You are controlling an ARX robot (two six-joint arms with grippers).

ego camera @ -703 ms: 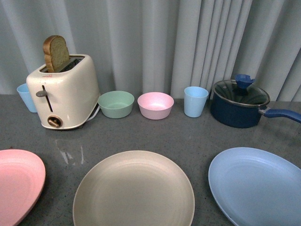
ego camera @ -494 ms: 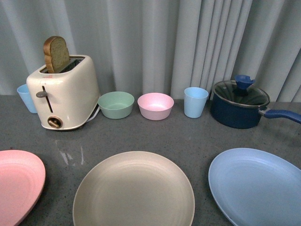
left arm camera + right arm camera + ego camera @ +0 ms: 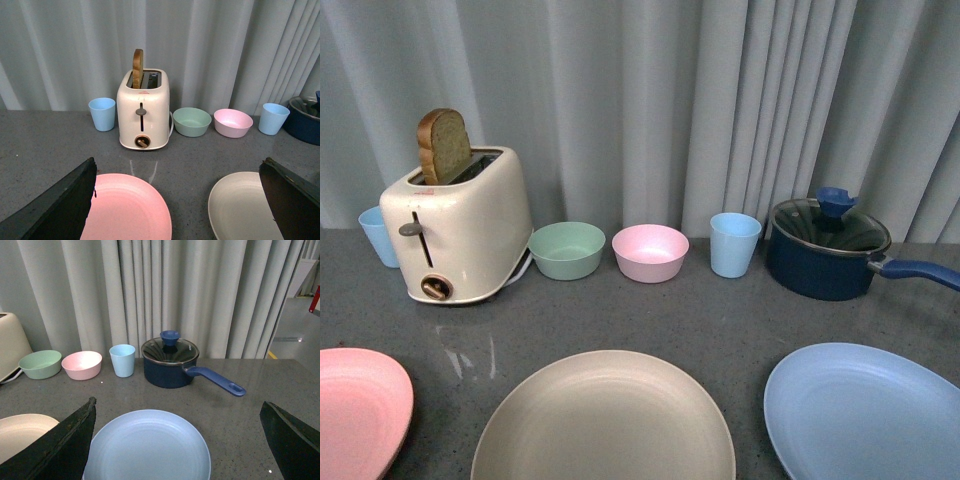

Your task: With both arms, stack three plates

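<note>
stage: start, nothing stacked | pink plate (image 3: 355, 400): left of tan plate (image 3: 605, 420), apart | blue plate (image 3: 865, 410): right of it, apart | left gripper (image 3: 177, 165): jaws spread wide, empty | right gripper (image 3: 177, 402): same | todo: both lifts

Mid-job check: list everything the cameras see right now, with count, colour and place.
plates: 3, pink plate, beige plate, light blue plate; front row, left to right, unstacked
bowls: 2, green bowl, pink bowl; back middle
cups: 2, light blue; left cup beside toaster, right cup beside pot
toaster: 1, cream; back left, bread slice up
pot: 1, dark blue, lidded; back right
counter: grey
left gripper: black, open, empty
right gripper: black, open, empty
</note>
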